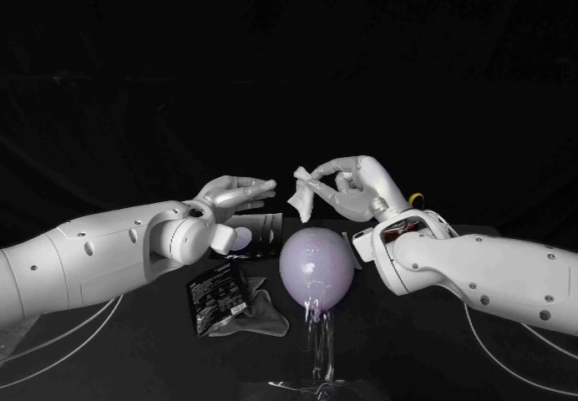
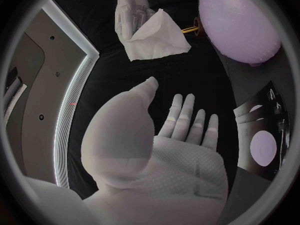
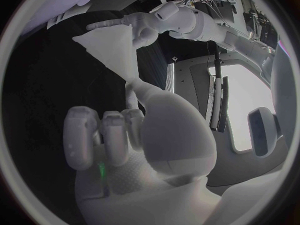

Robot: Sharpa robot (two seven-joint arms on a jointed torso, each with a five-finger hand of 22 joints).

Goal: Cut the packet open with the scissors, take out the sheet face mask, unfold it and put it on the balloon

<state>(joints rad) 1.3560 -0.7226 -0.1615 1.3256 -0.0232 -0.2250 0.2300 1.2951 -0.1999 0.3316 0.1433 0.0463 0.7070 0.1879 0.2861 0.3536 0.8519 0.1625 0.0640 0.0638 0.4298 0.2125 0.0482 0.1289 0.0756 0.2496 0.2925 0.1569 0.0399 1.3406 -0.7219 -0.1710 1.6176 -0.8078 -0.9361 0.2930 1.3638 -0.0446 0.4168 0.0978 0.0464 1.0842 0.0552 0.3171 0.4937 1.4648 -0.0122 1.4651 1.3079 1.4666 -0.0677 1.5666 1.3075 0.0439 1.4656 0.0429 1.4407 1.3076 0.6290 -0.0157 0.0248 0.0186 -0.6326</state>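
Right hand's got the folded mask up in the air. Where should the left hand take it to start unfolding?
Probably the mask by its free lower edge, hanging below where the right hand pinches it. The left hand is open beside it, so come from that side.

- Yellow ring [image 1: 416,200] behind right hand [image 1: 352,190]: mostly covered by wrist; item cannot be identified.
- Black packet [image 1: 217,296]: print too small to read; upper corner under left arm [image 1: 109,251].
- Grey crumpled item [image 1: 259,319] beside packet: kind cannot be told.
- Pale card [image 1: 250,231] behind left wrist: partly covered; markings unreadable.
- Clear stand [image 1: 319,351] under balloon [image 1: 316,261]: base outline faint, unclear.
- Left wrist view: balloon cut off by circle rim; right hand partly behind sheet face mask [image 2: 156,37].
- Right wrist view: mask's lower tip hidden behind right hand's thumb.
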